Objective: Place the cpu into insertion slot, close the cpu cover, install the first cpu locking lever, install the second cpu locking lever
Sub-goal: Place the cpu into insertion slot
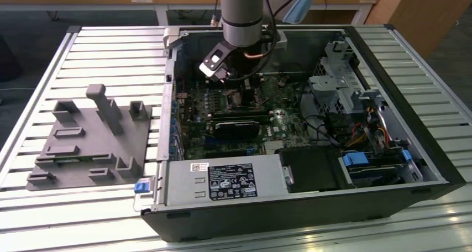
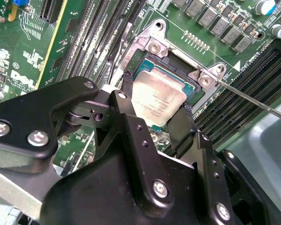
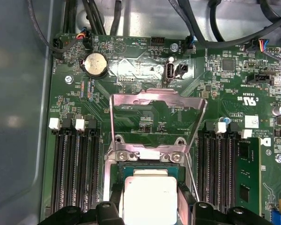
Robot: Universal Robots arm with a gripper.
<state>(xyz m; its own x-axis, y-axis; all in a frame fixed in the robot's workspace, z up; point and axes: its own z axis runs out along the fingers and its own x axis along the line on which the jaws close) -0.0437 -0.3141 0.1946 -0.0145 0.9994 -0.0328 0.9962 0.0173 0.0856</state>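
Pinches the cpu [image 2: 154, 101] by two opposite edges with the gripper [image 2: 158, 96], inside the rim of the insertion slot [image 2: 171, 62]. Works on the green board, toward the far side of the open computer case [image 1: 295, 219]. Leaves the cpu cover [image 3: 157, 97] raised open just beyond the socket.

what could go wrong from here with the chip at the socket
1. The gripper pinches the cpu at the insertion slot; a slight tilt could seat it crooked.
2. The cpu cover stands open close by, and a thin lever lies alongside; either might snag the gripper.
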